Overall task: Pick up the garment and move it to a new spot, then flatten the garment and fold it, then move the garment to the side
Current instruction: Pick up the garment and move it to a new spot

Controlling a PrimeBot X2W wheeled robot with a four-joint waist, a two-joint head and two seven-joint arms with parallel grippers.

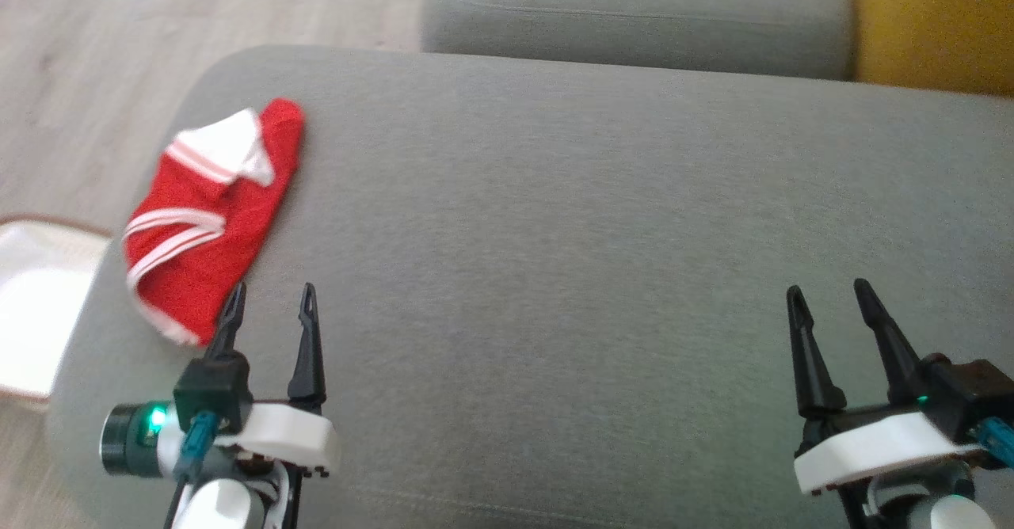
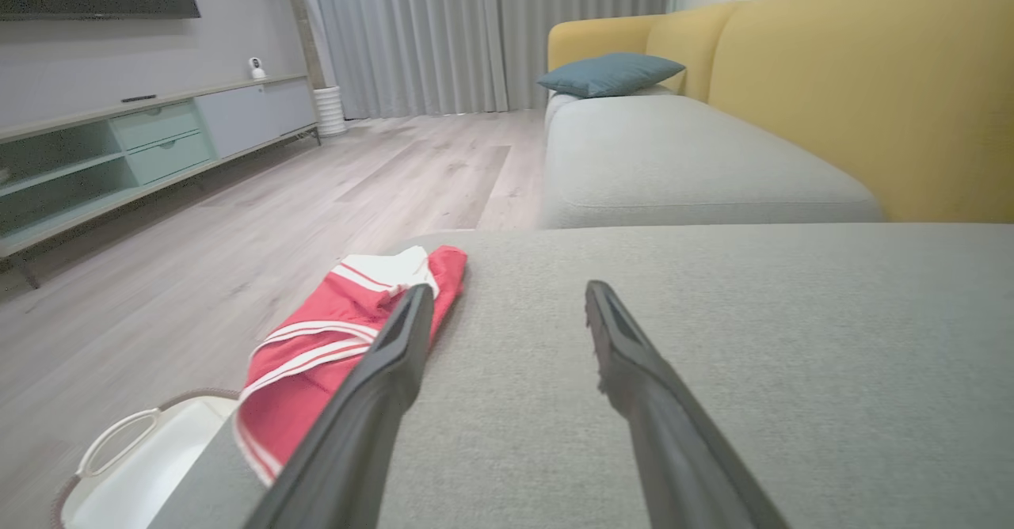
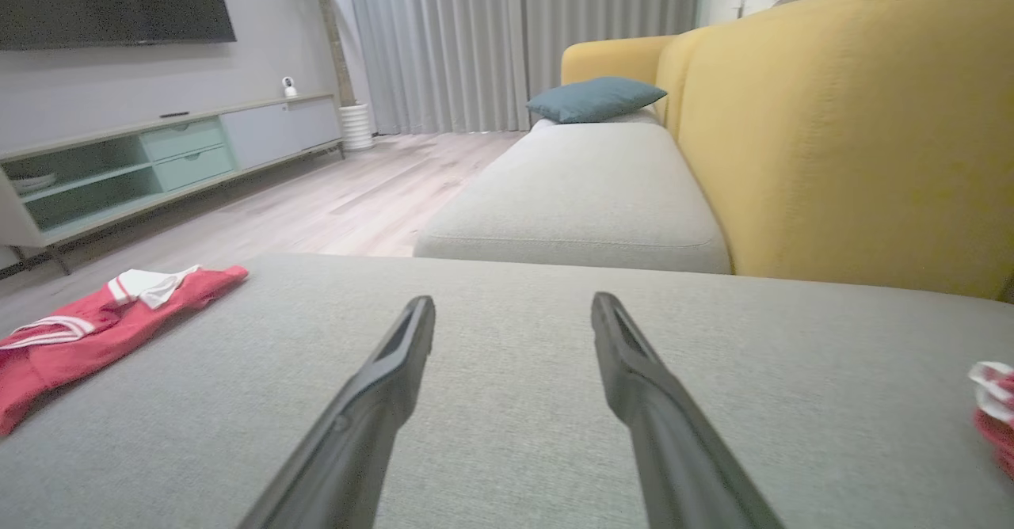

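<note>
A red garment (image 1: 206,220) with white stripes and a white collar lies folded at the left edge of the grey sofa cushion (image 1: 570,260). My left gripper (image 1: 272,298) hovers open just right of the garment's near end, holding nothing. In the left wrist view the garment (image 2: 333,339) lies to the left of my left finger (image 2: 380,378). Far to the right my right gripper (image 1: 830,294) stands open over bare cushion. The right wrist view shows the garment (image 3: 95,331) at far left, well away from the right gripper (image 3: 513,311).
A white basket (image 1: 32,307) with a brown rim sits on the wooden floor left of the cushion. A second grey cushion (image 1: 634,14) and a yellow backrest (image 1: 935,22) lie beyond. Another red and white cloth (image 3: 994,414) peeks in at the right wrist view's right edge.
</note>
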